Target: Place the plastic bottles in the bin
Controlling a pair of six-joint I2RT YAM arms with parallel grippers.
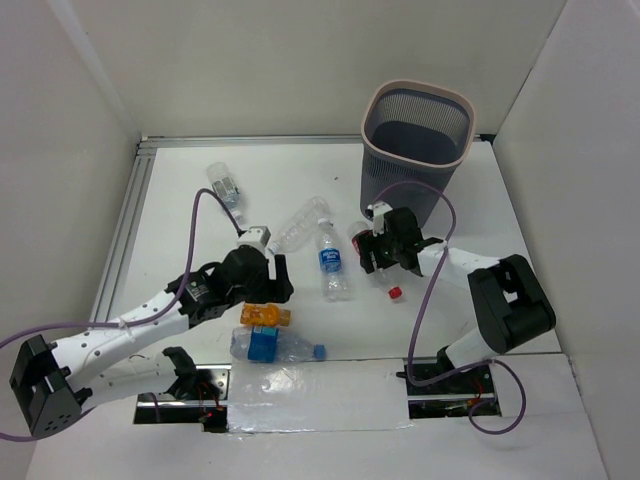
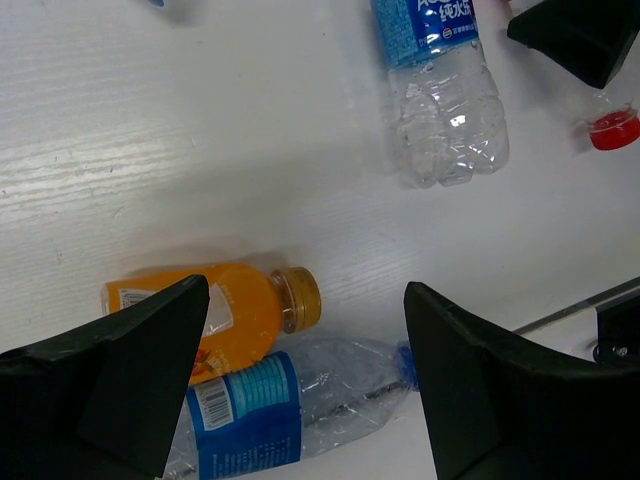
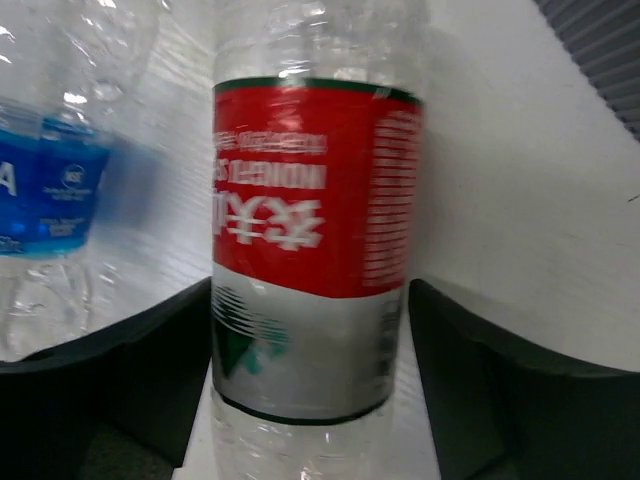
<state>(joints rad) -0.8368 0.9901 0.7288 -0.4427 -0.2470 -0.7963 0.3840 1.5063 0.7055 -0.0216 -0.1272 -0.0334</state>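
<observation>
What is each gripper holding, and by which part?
Right gripper clamps the red-label bottle at its label, mid-body. Left gripper is open, holding nothing.

White counter (image 1: 170, 240) — bin (image 1: 395, 175) stands at the far right. Lying flat: blue-label bottle (image 1: 333, 262) mid-counter, clear bottle (image 1: 298, 226) just beside its cap, far-left bottle (image 1: 225, 184). Near edge — orange bottle (image 1: 265, 316) right against a crushed blue-label bottle (image 1: 272, 345).

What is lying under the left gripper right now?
The orange bottle and a crumpled blue-labelled bottle lie side by side beneath the open left gripper. Its fingers cover the base end of each.
</observation>
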